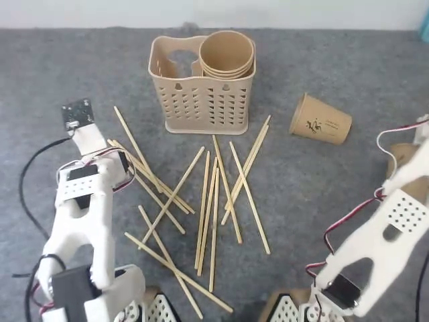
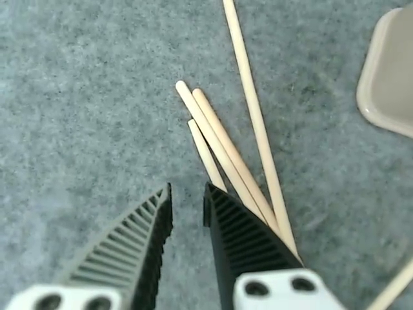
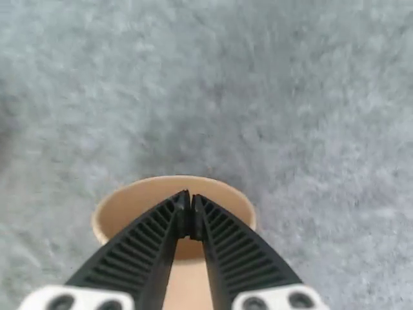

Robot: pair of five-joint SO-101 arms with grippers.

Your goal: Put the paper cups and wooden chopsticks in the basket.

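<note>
The beige basket stands at the back middle with stacked paper cups in one compartment. Another paper cup lies on its side to the basket's right. Several wooden chopsticks are scattered in front of the basket. My left gripper hovers slightly open over the carpet beside the ends of three chopsticks, with nothing between its fingers. My right gripper is shut, its tips over the mouth of an upright paper cup, which sits at the right edge partly behind the arm.
Grey carpet covers the table. The basket's corner lies close to the left gripper. A small black circuit board sits on my left arm. Cables trail from both arm bases.
</note>
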